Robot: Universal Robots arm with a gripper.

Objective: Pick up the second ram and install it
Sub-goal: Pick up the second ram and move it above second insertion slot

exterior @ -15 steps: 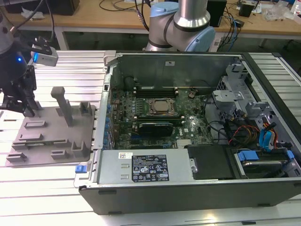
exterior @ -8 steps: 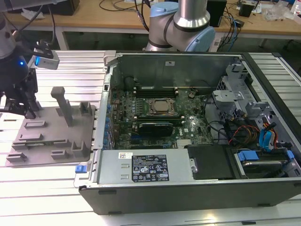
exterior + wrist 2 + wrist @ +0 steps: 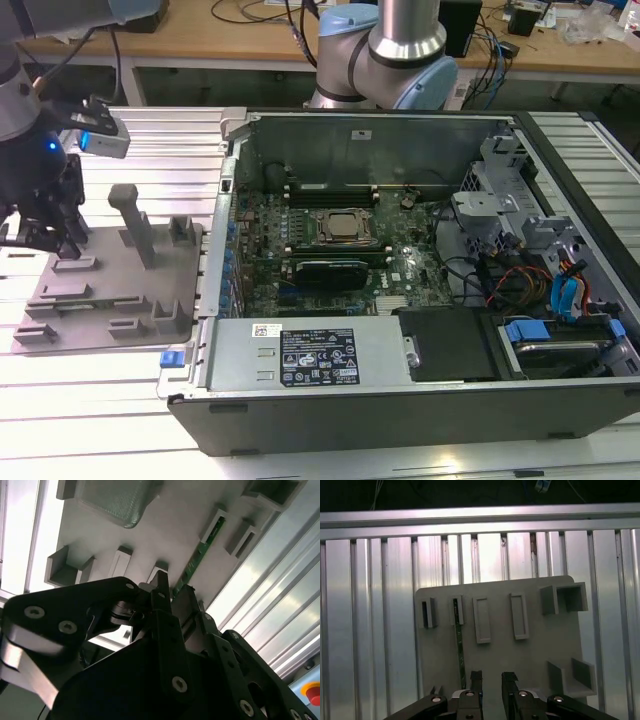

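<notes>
The second ram (image 3: 460,645) is a thin green stick standing on edge in a slot of the grey plate (image 3: 540,645). It also shows in the second wrist view as a green strip (image 3: 199,560) running toward my fingers. My gripper (image 3: 492,680) hangs just over the plate, open, with nothing between its fingertips. The ram lies just to the side of one fingertip (image 3: 476,677). In the exterior view, my gripper (image 3: 48,238) sits low over the far left corner of the grey plate (image 3: 100,295). The open computer case (image 3: 400,260) lies toward the exterior view's right of the plate.
Upright grey blocks (image 3: 135,225) rise from the plate beside my gripper. The motherboard (image 3: 330,270) with its square CPU socket (image 3: 345,228) lies inside the case. Drive cages and cables (image 3: 540,270) fill the case's right side. A second robot base (image 3: 385,55) stands behind the case.
</notes>
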